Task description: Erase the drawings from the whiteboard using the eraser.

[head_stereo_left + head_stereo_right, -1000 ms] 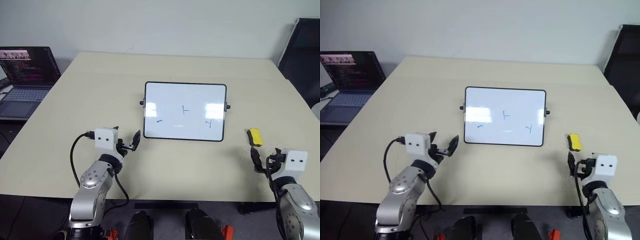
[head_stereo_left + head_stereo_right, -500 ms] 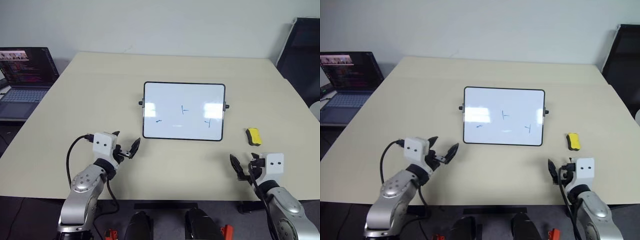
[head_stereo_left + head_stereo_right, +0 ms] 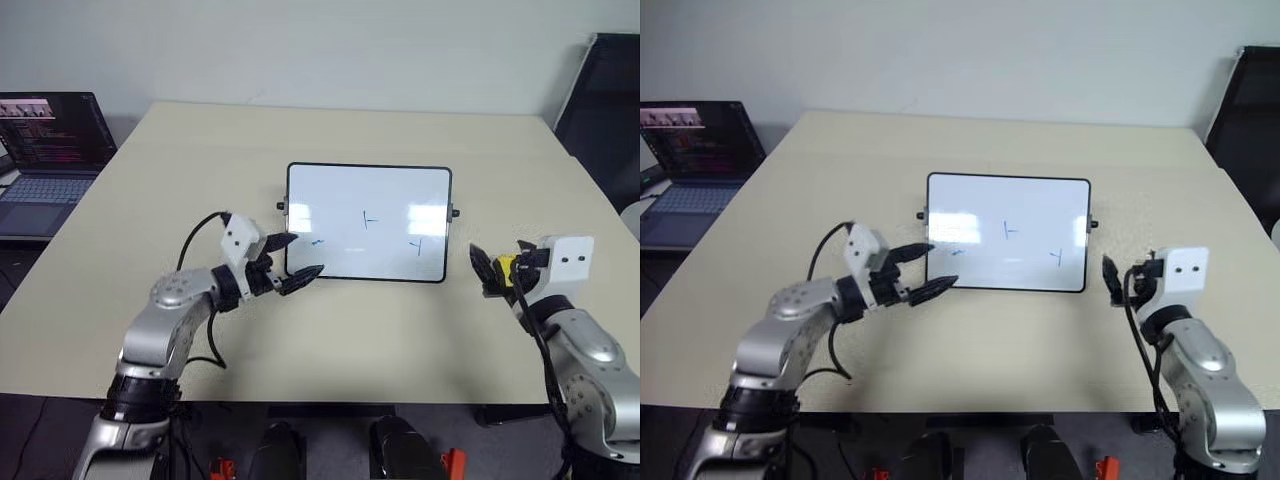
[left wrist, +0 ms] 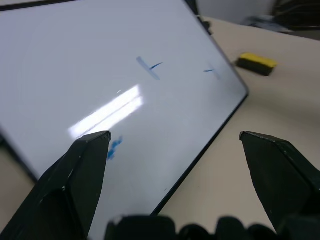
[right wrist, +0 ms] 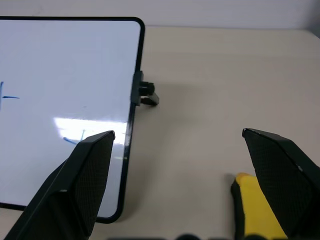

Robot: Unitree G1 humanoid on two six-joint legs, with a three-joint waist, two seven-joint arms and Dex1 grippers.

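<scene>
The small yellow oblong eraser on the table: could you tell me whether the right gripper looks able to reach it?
Probably yes: the small yellow oblong eraser lies just ahead of the open right gripper, with bare beige table around it.

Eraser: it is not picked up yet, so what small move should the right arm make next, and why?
Probably lower the right gripper over the eraser and shut. Its fingers stand wide open and empty, the yellow block lies on the table beside one finger, and the drawings remain on the whiteboard.
</scene>
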